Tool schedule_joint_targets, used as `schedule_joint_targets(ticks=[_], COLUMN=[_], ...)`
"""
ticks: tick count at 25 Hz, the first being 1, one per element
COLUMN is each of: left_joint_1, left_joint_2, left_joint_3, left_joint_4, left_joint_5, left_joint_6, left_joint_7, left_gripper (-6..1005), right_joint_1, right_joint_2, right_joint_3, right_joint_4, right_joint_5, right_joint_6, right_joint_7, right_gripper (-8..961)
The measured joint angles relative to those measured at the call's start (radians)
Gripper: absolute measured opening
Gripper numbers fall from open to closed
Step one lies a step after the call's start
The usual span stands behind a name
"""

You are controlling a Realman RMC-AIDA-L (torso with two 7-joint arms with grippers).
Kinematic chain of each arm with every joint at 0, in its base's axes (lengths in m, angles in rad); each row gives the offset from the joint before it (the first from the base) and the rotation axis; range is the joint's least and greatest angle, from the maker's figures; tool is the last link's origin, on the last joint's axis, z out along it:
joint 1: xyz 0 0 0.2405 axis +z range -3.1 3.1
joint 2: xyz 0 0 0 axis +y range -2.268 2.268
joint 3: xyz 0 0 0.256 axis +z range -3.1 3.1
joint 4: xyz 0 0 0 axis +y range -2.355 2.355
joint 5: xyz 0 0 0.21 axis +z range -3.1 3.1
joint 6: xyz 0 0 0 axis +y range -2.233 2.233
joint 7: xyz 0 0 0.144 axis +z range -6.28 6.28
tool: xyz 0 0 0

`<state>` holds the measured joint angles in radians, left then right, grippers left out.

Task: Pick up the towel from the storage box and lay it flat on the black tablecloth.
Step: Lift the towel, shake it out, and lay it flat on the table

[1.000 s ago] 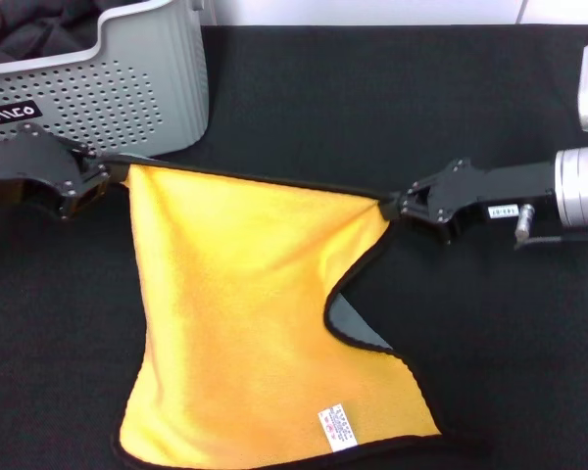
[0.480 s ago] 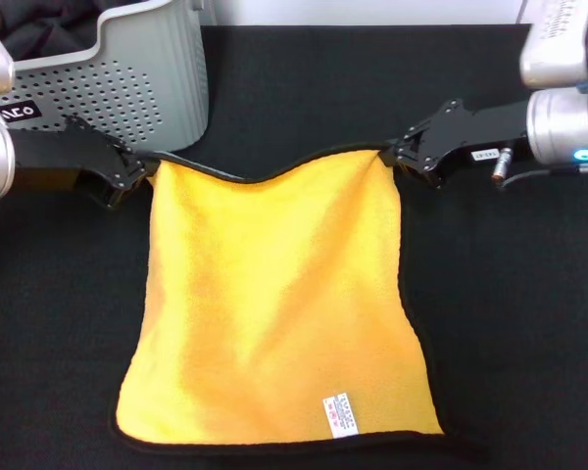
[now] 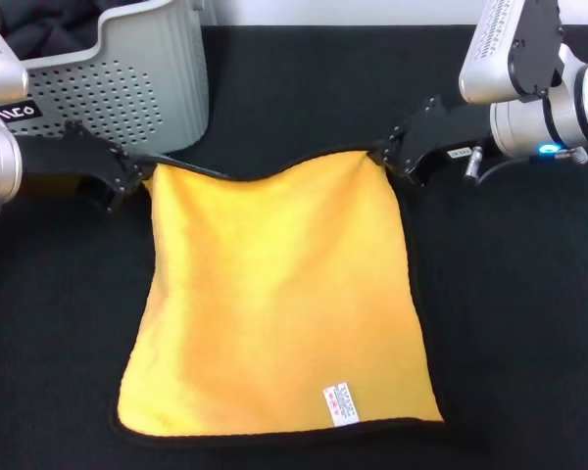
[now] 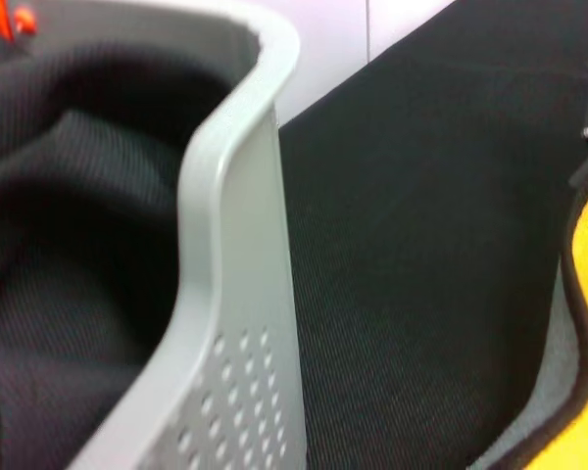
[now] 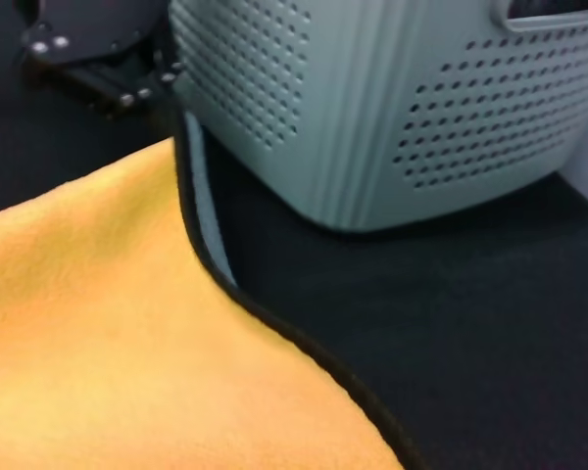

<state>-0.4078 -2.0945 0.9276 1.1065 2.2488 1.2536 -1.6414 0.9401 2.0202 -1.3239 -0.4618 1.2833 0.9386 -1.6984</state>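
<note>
The square yellow-orange microfibre towel with black stitched edging lies spread, yellow face up, on the large plain black tablecloth that covers the bench. Its near edge sits by the bench's near edge, with the small white label close to the towel's near right corner. The far edge sags in a shallow curve between its two held corners, and a strip of grey reverse shows beneath it.

The left pincer is pressed together on the towel's far left corner, just in front of the light grey perforated plastic storage box, which stands at the bench's far left corner. Dark fabric lies inside that box.

The right pincer is clamped on the towel's far right corner, well apart from the box.
</note>
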Motion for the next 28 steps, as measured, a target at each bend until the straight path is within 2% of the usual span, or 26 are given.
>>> schedule_joint_targets(ticks=[8,17,28], left_joint_1=[-0.009,-0.01,-0.01], left_joint_2=[-0.001,-0.003,-0.004], left_joint_3=[0.007,0.019,0.102], left_joint_4=[-0.048,-0.052,-0.048], left_joint_5=[0.041,0.041,0.033], left_joint_6=[-0.04,-0.068,-0.129], left_joint_7=[0.0,0.0,-0.013], left_gripper=[80,86,92], right_joint_1=[0.006,0.01,0.004], right_joint_2=[-0.001,0.002,0.002], right_joint_3=[-0.001,-0.001,0.005], right_joint_4=[0.0,0.025,0.025], right_joint_5=[-0.001,-0.002,0.003], right_joint_6=[-0.04,-0.062,-0.068], right_joint_7=[0.0,-0.006,-0.007], right_gripper=[26,27,28])
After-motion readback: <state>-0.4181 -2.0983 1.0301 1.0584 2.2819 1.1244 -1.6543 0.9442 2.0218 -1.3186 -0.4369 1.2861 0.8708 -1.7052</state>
